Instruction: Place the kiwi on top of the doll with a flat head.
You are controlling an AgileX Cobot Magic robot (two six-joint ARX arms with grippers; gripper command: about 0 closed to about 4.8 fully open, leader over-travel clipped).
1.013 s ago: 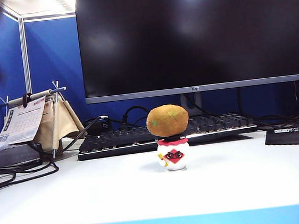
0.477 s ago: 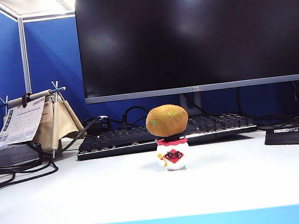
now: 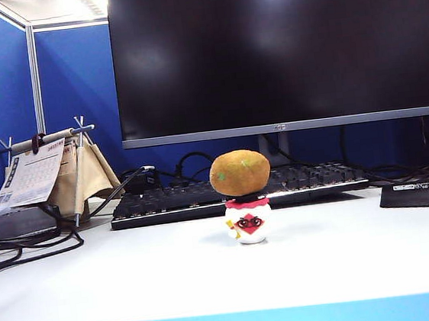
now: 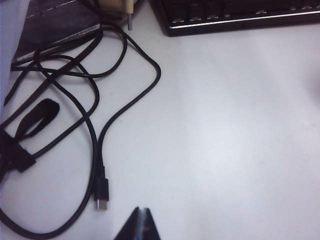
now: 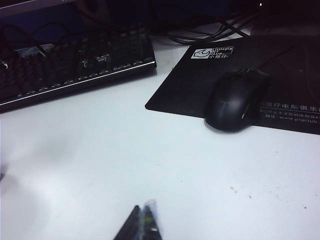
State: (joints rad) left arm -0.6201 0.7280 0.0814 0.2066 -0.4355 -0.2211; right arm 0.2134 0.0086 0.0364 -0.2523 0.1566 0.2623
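Surface: white tabletop (image 3: 135, 284), keyboard (image 3: 203, 196) and monitor (image 3: 275, 47) toward its back edge.
Kiwi (image 3: 239, 172): atop the doll with a flat head (image 3: 248, 220), mid-table.
Left gripper (image 4: 141, 226): pressed together, empty, over cables (image 4: 95, 125) near the left edge, well apart from kiwi.
Right gripper (image 5: 142, 223): pressed together, empty, near the mouse (image 5: 234, 106).

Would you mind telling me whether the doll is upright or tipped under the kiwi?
Upright: the doll stands level on the table, face forward, with the kiwi balanced on its flat cap.

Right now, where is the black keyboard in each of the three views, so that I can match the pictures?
Exterior view: the black keyboard lies across the middle, behind the flat-headed doll.
Left wrist view: only its near edge shows, along the top.
Right wrist view: it fills the upper left.
Shared landmark: the white table.
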